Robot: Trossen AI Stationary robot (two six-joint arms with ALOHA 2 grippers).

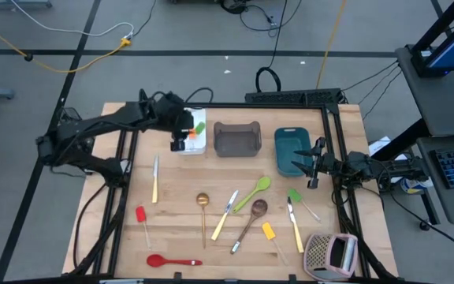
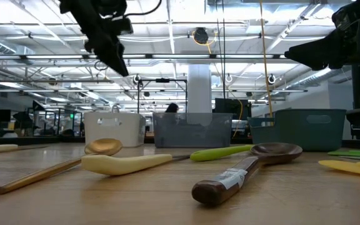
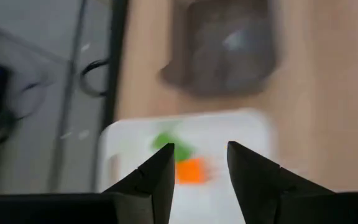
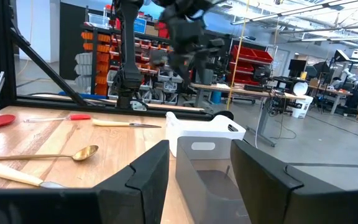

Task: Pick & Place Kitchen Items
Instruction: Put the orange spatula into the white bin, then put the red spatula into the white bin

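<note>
My left gripper [image 1: 178,139] [image 3: 201,154] hangs open above the white tub [image 1: 195,142] [image 3: 185,134] at the table's far side and holds nothing. An orange utensil [image 3: 191,170] and a green one [image 3: 165,141] lie inside that tub. My right gripper [image 1: 312,167] [image 4: 199,155] is open and waits in the air by the teal tub [image 1: 292,150]. On the wood lie a cream-handled knife [image 1: 155,180], a red spatula [image 1: 142,216], a red spoon [image 1: 170,261], a gold ladle [image 1: 203,207], a lime spoon [image 1: 255,192], a brown spoon [image 1: 251,219], a yellow spatula [image 1: 269,232] and a green spatula [image 1: 296,196].
A grey tub [image 1: 236,140] stands between the white and teal ones. Two more cream-handled knives [image 1: 225,214] [image 1: 294,224] lie among the utensils. A pink basket [image 1: 331,254] sits at the near right corner. Black frame rails [image 1: 124,158] run along both table sides.
</note>
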